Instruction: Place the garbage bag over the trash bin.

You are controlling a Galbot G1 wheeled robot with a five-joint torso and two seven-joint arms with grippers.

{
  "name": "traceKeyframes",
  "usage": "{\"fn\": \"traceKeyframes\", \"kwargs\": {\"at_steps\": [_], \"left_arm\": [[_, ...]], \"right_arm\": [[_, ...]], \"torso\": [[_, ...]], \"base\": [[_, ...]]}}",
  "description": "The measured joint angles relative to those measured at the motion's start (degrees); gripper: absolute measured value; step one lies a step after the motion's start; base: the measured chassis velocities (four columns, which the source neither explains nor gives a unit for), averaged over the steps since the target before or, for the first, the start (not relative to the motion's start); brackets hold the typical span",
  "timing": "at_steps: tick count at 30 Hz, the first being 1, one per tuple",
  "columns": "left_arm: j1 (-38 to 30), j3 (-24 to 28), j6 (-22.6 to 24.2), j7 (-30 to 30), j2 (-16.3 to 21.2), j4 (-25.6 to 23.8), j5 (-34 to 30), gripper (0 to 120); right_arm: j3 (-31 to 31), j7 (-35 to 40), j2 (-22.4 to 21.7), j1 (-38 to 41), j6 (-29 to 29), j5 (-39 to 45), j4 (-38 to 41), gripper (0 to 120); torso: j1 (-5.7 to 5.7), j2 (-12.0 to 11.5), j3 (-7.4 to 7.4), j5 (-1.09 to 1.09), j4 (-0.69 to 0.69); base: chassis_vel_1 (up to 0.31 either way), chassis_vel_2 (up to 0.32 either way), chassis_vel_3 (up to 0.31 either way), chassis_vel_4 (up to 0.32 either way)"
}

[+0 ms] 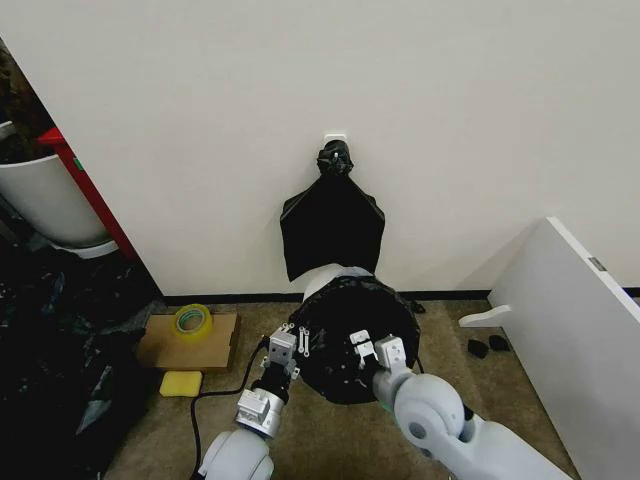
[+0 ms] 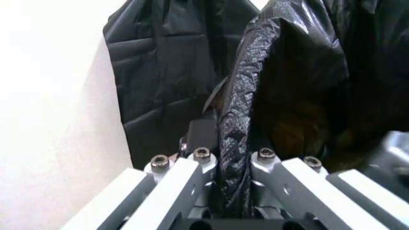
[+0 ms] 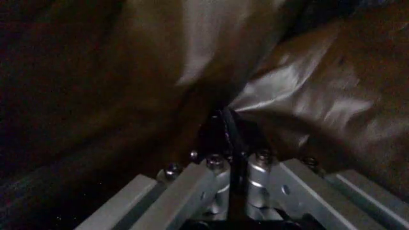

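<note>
The trash bin is a white bucket on the floor against the wall, with just its far side showing. The glossy black garbage bag lies over its mouth and front. My left gripper is at the bag's left edge. In the left wrist view it is shut on the bag's crinkled rim, which runs up between the two fingers. My right gripper is over the middle of the bag's mouth. In the right wrist view it is shut on a fold of the bag's film.
A flat black bag bundle hangs by a knot on the wall above the bin. To the left lie cardboard, a yellow tape roll, a yellow sponge, a heap of black plastic and a large white tub. A white board leans at right.
</note>
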Motion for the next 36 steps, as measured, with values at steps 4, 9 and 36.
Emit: {"fn": "traceKeyframes", "kwargs": {"at_steps": [4, 9, 36], "left_arm": [[0.1, 0.2, 0.0, 0.0, 0.0, -0.2, 0.1, 2], [0.5, 0.4, 0.1, 0.0, -0.1, -0.8, 0.1, 2], [-3.1, -4.3, 6.9, -4.5, -1.2, 0.0, -13.2, 2]], "right_arm": [[-0.1, -0.1, 0.3, 0.9, 0.3, -4.1, -2.7, 0], [0.2, -1.9, 1.1, 1.4, 4.2, -10.9, -7.1, 0], [2.6, -14.3, -4.6, -14.4, 25.5, -21.1, 14.2, 26]], "torso": [[0.00, 0.0, 0.00, -0.01, -0.01], [0.00, 0.0, 0.00, 0.00, -0.01], [0.00, 0.0, -0.01, -0.01, 0.00]], "base": [[0.000, 0.000, 0.000, 0.000], [0.000, 0.000, 0.000, 0.000], [0.000, 0.000, 0.000, 0.000]]}}
